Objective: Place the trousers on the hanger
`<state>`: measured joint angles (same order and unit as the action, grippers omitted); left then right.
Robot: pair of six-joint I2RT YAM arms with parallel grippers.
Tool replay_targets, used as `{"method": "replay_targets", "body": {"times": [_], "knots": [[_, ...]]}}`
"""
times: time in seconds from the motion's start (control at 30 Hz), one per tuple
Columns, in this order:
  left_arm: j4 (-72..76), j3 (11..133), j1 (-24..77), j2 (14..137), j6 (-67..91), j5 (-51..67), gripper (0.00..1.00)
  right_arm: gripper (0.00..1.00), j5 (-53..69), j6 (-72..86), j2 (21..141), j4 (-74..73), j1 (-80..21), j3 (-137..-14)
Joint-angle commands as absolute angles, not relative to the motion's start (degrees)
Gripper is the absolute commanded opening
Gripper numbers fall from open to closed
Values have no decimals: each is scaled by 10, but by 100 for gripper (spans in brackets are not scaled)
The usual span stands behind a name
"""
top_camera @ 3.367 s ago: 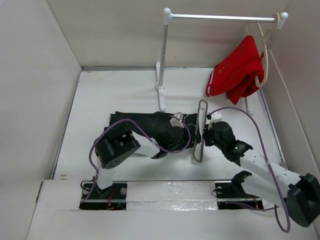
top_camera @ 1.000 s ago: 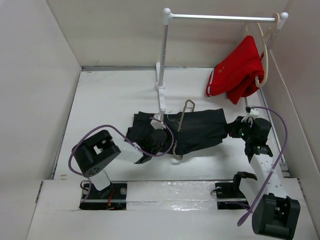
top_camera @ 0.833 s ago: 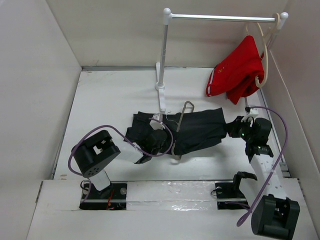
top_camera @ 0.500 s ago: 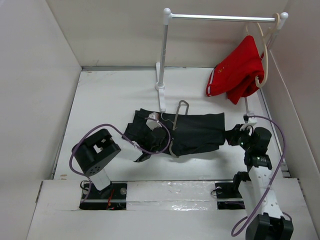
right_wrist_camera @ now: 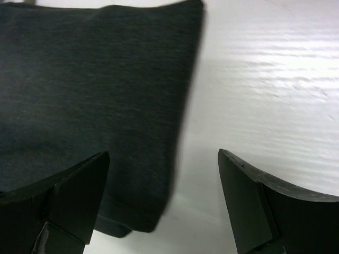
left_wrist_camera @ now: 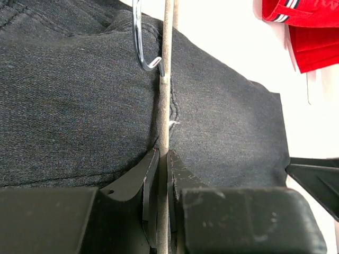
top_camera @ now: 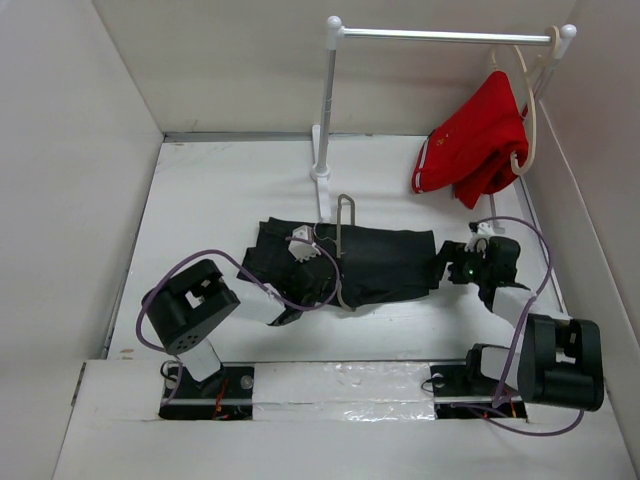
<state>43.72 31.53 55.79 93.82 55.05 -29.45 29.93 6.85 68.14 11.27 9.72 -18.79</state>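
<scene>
Left pincer clamped shut on the hanger, gripping its thin wire. The frame lies across the trousers, hook pointing left. I judge the clamp steadies the frame so cloth can be worked through. Whether any cloth already passes through the loop, I cannot tell.

Trousers lie flat mid-table, running left to right.

Right pincer spread wide, holding nothing, low at the trousers' right end. Its left finger is over cloth, its right finger over bare table. Likely set to take that edge.
</scene>
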Motion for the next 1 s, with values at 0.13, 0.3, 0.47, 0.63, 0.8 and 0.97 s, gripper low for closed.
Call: {"method": "replay_targets", "body": {"times": [0.13, 0.3, 0.47, 0.63, 0.8, 0.97], "knots": [[429, 323, 560, 913, 493, -284, 0, 85, 275, 105, 702, 222, 26, -191], [421, 321, 565, 904, 470, -287, 0, 33, 280, 119, 712, 243, 26, -192], [402, 319, 565, 896, 447, -296, 0, 0, 261, 130, 684, 236, 61, -190], [369, 312, 565, 886, 436, -325, 0, 0, 269, 111, 654, 200, 109, -207], [358, 306, 565, 889, 432, -346, 0, 0, 282, 95, 611, 160, 147, -211], [372, 307, 565, 902, 433, -330, 0, 0, 290, 83, 597, 140, 165, -211]]}}
